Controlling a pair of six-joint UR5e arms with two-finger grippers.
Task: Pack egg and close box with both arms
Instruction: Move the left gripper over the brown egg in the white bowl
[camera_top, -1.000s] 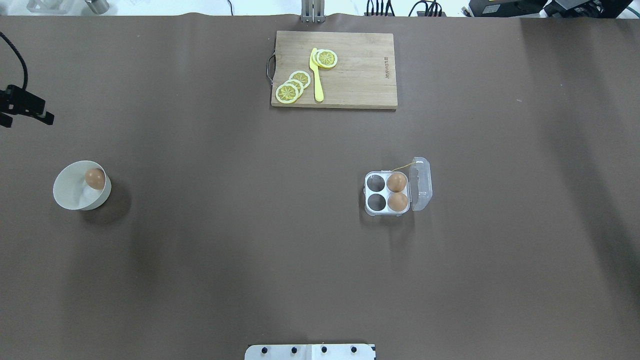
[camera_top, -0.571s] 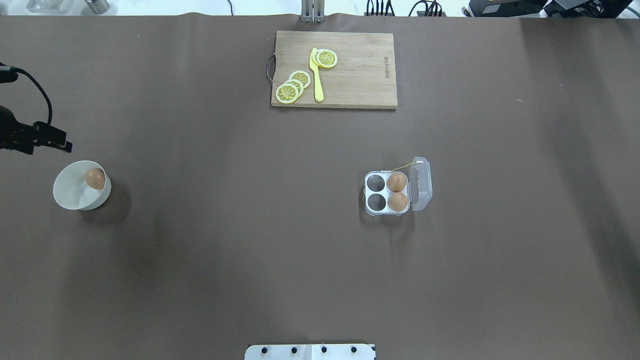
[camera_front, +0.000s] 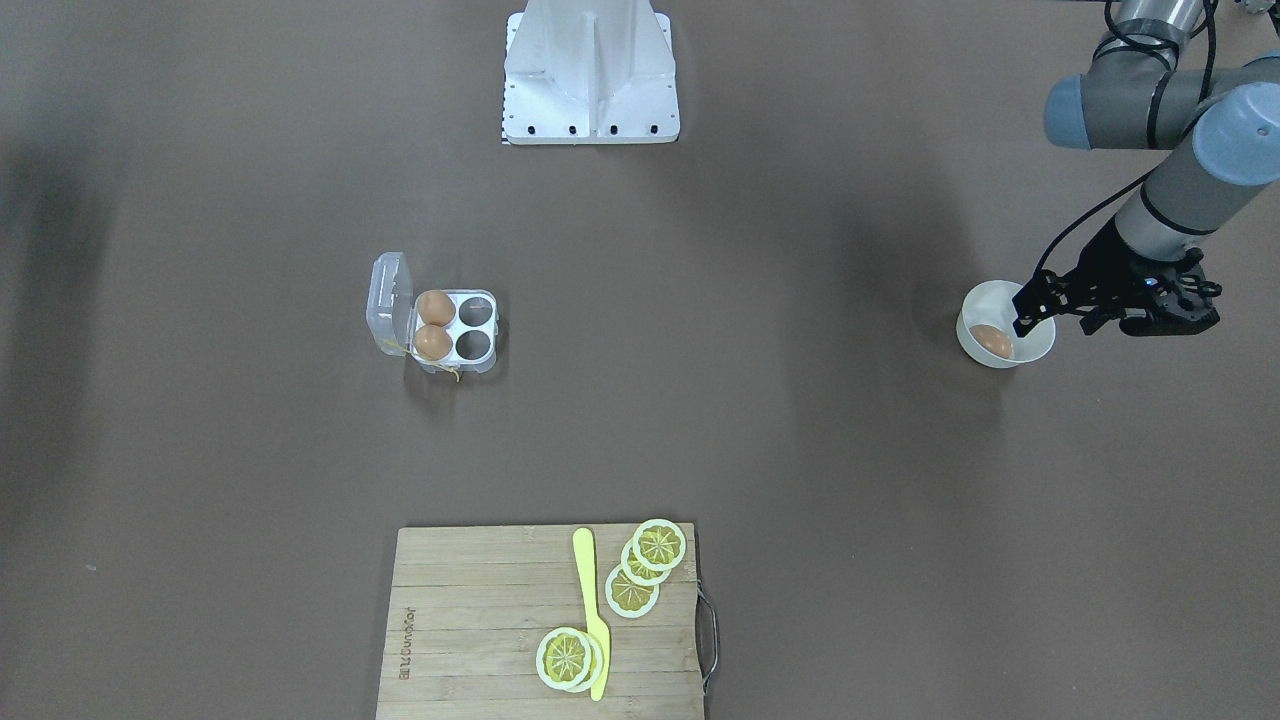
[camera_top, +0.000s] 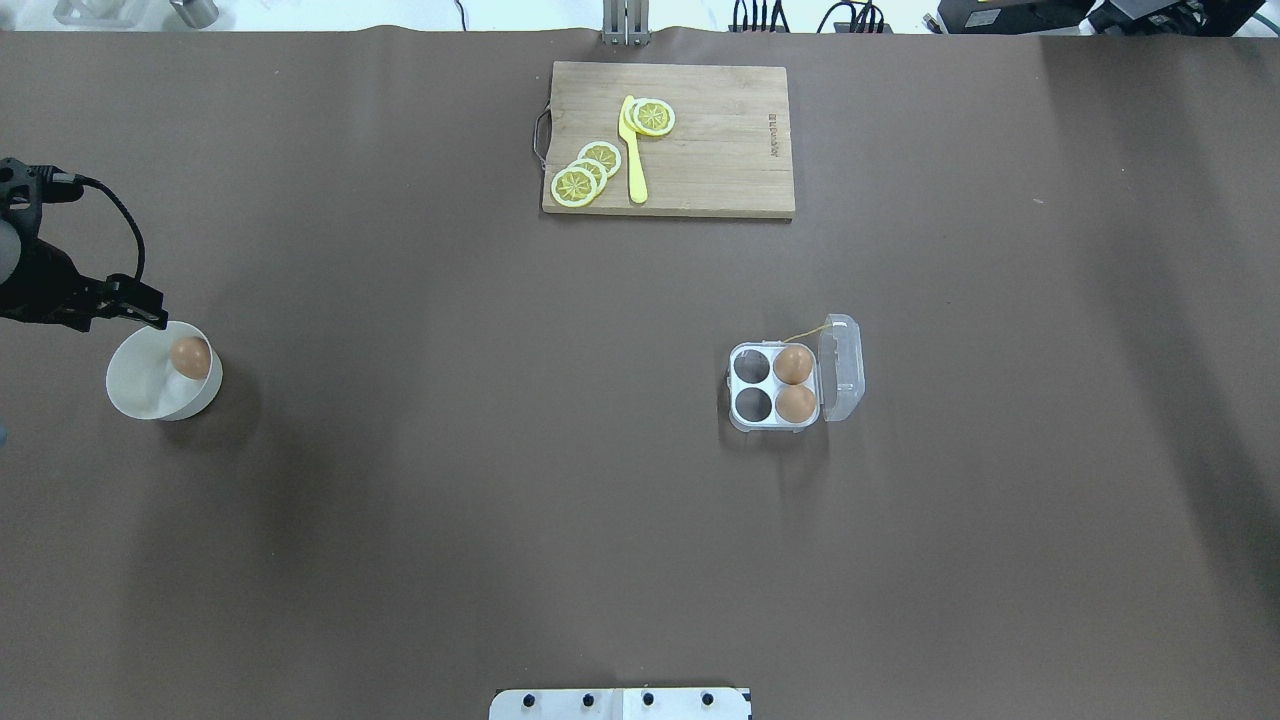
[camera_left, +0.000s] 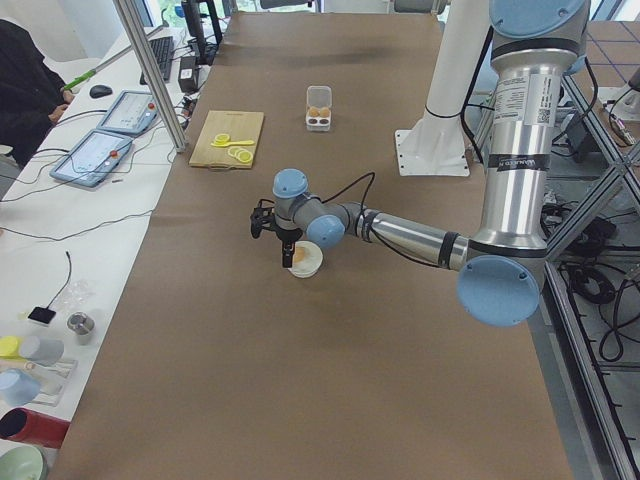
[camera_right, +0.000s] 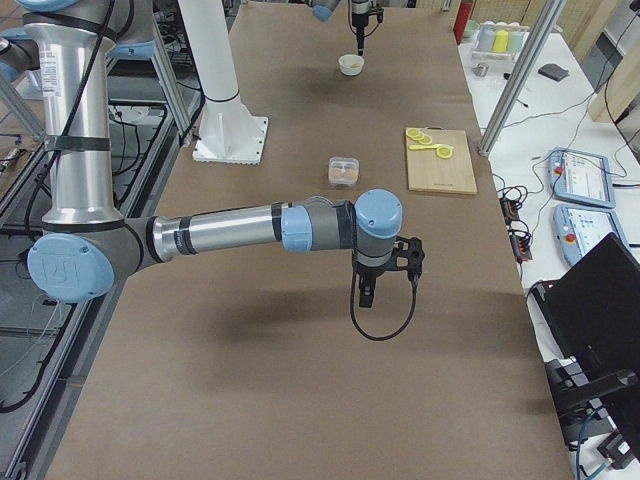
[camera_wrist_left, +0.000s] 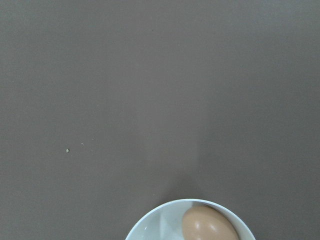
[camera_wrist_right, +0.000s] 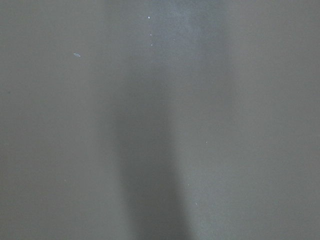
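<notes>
The egg (camera_top: 190, 356) is tan-brown and lies in a white bowl (camera_top: 140, 395) at the table's left. It also shows in the front view (camera_front: 992, 341) and the left wrist view (camera_wrist_left: 207, 225). My left gripper (camera_top: 155, 318) hangs over the bowl's far rim, above the egg and apart from it. Its fingers look open and empty. The clear box (camera_top: 771, 385) stands right of centre with its lid (camera_top: 840, 368) open. It holds two eggs (camera_top: 793, 364) in the cells by the hinge. My right gripper (camera_right: 365, 298) shows only in the exterior right view; it is empty, but I cannot tell whether it is open or closed.
A wooden cutting board (camera_top: 720, 150) with yellow lemon slices (camera_top: 585, 170) and a yellow knife (camera_top: 634, 160) lies at the far middle. The white robot base (camera_front: 592, 80) stands at the near edge. The right wrist view shows only brown table cover.
My left gripper has moved from the table's far left edge toward the bowl and now hangs over its far rim. The egg, bowl and box have not moved.
</notes>
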